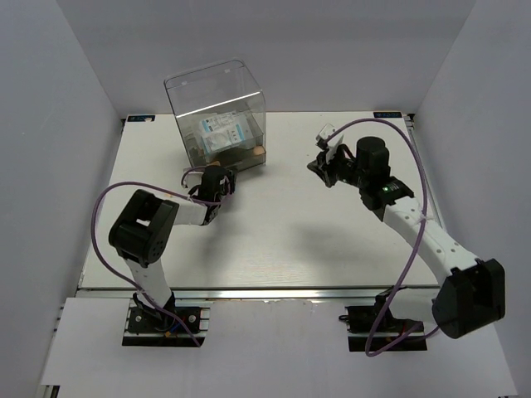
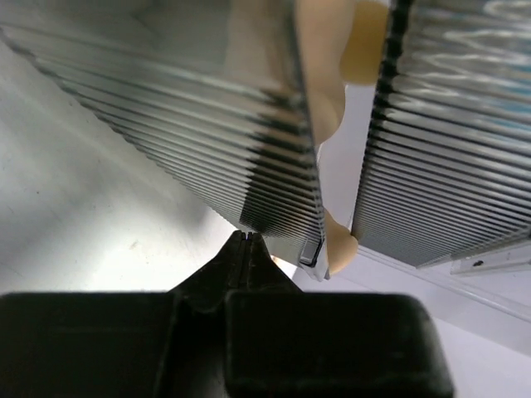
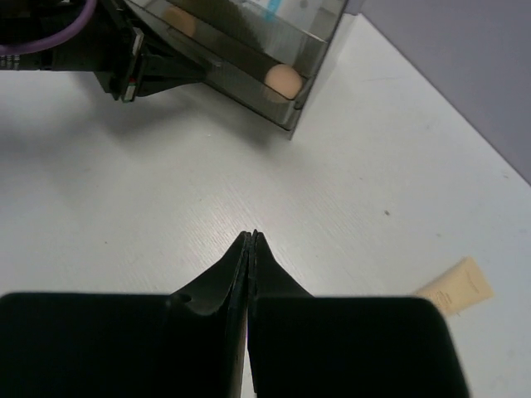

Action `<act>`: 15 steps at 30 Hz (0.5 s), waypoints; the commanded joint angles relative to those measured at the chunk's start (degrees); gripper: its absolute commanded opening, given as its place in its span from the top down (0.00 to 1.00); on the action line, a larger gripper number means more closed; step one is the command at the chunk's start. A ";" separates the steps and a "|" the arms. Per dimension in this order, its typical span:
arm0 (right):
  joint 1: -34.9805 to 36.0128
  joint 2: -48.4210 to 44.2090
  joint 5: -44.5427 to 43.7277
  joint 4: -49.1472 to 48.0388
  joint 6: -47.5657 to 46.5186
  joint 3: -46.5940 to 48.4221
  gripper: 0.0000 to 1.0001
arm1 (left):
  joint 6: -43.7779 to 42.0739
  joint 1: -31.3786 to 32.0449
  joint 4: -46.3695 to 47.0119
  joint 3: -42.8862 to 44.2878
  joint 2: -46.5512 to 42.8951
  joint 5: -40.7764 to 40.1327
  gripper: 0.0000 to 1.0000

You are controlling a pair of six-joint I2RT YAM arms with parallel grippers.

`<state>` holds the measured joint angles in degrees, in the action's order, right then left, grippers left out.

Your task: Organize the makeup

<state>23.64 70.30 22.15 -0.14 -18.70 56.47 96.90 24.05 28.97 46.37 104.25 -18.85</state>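
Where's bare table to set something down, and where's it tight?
Widest bare patch: the table centre, between the left arm, the right arm and the clear box behind. Also left of the box. Tight: the box front, where the shut left pincer sits; a tan tube lies near the right pincer.

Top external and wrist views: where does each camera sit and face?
Top external: above and behind, looking down on the table; both arms show.
Left wrist: on its arm, close against the clear drawer box; shut left gripper shows.
Right wrist: on its arm, facing the box across the table; shut right gripper shows.
Shared: both wrist views show the box's peach sponges.
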 commanded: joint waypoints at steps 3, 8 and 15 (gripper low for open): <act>1.58 13.17 7.65 -0.56 1.81 7.94 1.00 | -0.57 -0.50 4.16 -4.79 -5.71 2.33 0.88; 8.96 29.70 3.61 -0.56 4.11 22.88 0.96 | -6.81 -0.50 -2.33 -9.27 -16.07 1.98 0.74; 16.17 45.08 -5.09 -3.55 0.68 39.40 1.00 | -7.17 -0.59 -12.70 -19.80 -33.99 -0.30 0.41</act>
<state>38.50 113.45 21.69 -0.21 -16.71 89.06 90.72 23.73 22.65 30.44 74.54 -17.58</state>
